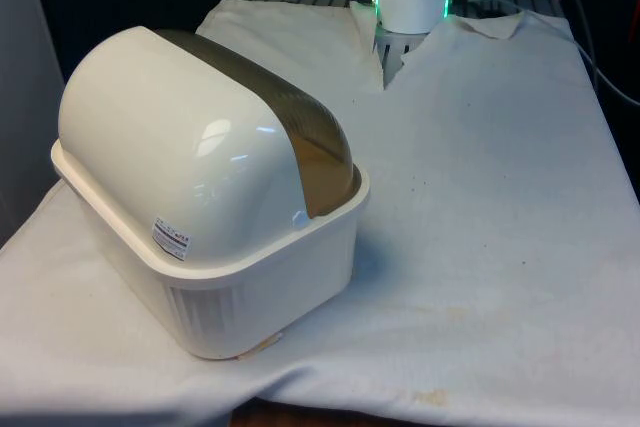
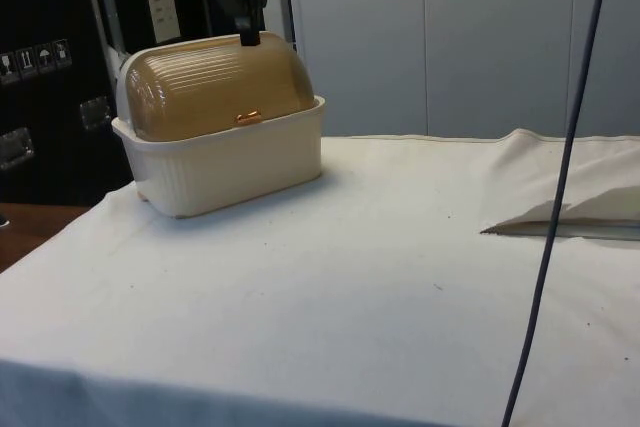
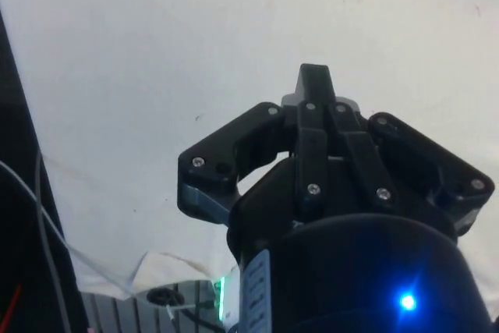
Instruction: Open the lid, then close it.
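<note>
While my end effector (image 2: 243,2), seemingly pinched narrow, hangs over bare cloth away from the closed lid (image 2: 215,82), I should first move across toward its small handle (image 2: 248,118).

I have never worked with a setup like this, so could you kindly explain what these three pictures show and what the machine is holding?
One robot arm works at a table under a white cloth. The front view looks across the table; the side view looks from the table's side; the wrist view comes from a camera on the arm itself. On the cloth stands a cream bread box with a brownish see-through roll lid, which is closed. In the side view the black gripper seems to hang at the top of the lid, but it is over bare cloth away from the box. It holds nothing, and its fingers look pressed together.
</note>
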